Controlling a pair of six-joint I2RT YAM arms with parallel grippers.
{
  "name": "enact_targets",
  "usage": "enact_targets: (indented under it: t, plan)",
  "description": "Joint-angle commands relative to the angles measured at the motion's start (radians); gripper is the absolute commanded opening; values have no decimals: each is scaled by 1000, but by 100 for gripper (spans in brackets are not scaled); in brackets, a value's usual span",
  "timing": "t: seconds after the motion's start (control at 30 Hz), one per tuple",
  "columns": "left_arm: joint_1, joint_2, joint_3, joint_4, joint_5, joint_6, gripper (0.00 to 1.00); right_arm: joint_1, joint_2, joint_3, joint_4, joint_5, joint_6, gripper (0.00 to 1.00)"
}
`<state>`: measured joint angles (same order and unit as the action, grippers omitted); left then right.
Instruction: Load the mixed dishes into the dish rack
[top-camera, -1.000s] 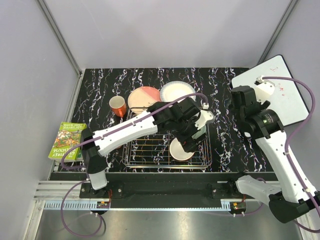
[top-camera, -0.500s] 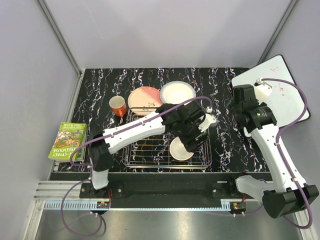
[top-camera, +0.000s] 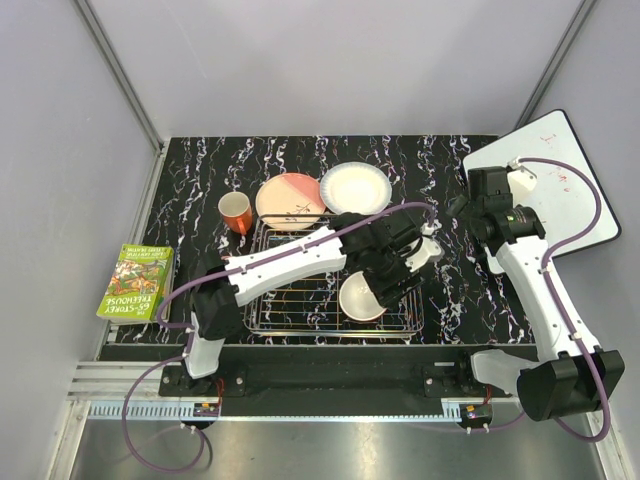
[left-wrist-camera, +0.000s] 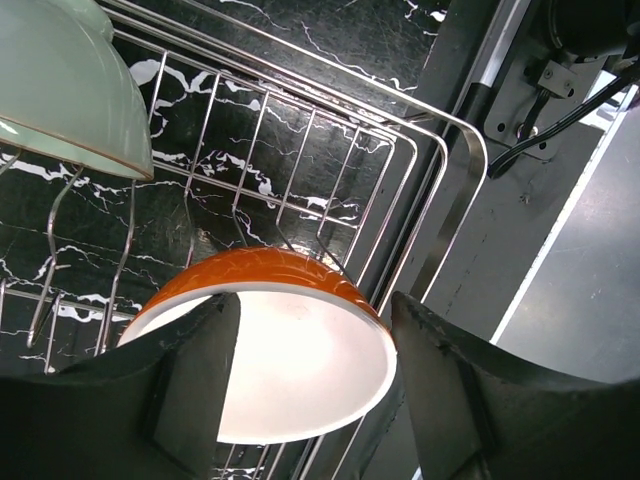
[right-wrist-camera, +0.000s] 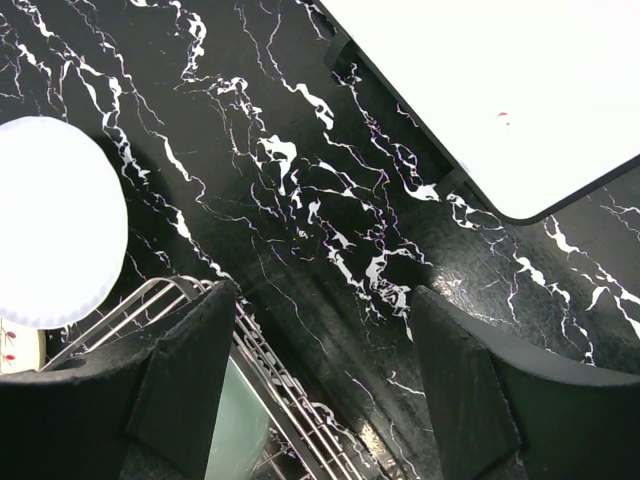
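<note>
The orange bowl with white inside (top-camera: 360, 298) leans on the prongs at the near right of the dish rack (top-camera: 290, 300). In the left wrist view the bowl (left-wrist-camera: 270, 350) lies between my left gripper's (left-wrist-camera: 312, 300) closing fingers. The pale green bowl (left-wrist-camera: 60, 90) sits in the rack too; in the top view my left arm hides it. The orange mug (top-camera: 236, 212), pink-and-peach plate (top-camera: 290, 200) and white plate (top-camera: 355, 187) lie on the table behind the rack. My right gripper (right-wrist-camera: 320, 380) is open and empty over the table right of the rack. The pink mug is out of view.
A green book (top-camera: 135, 282) lies at the table's left edge. A whiteboard (top-camera: 545, 175) rests at the far right, also seen in the right wrist view (right-wrist-camera: 500, 90). The rack's right rim (right-wrist-camera: 290, 400) lies just left of my right gripper.
My left gripper has shifted right over the rack's right side; the orange bowl stays put. My right arm has swung its elbow back, and its gripper stays near the rack's far right corner.
</note>
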<state>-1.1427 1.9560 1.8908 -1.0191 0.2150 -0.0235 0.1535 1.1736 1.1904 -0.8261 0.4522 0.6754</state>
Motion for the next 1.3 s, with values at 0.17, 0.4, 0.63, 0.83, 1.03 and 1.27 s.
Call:
enact_targets:
  t: [0.17, 0.4, 0.63, 0.83, 1.03, 1.27]
  plan:
    - [-14, -12, -35, 21, 4, 3, 39, -8, -3, -23, 58, -37, -8, 76]
    - [-14, -25, -62, 16, -5, 17, 33, -12, 6, -11, 62, -41, -10, 76]
    - [-19, -35, -126, 14, -107, 17, 37, -14, 12, -17, 70, -52, -13, 76]
    - [-19, -34, -118, -4, -143, 40, 0, -12, 11, -26, 81, -63, -14, 75]
    - [-19, -83, 40, -24, -144, 88, 0, -12, -5, -57, 94, -73, -17, 74]
    - [-17, -146, 191, 33, 142, 74, 0, -14, -8, -77, 104, -69, -22, 73]
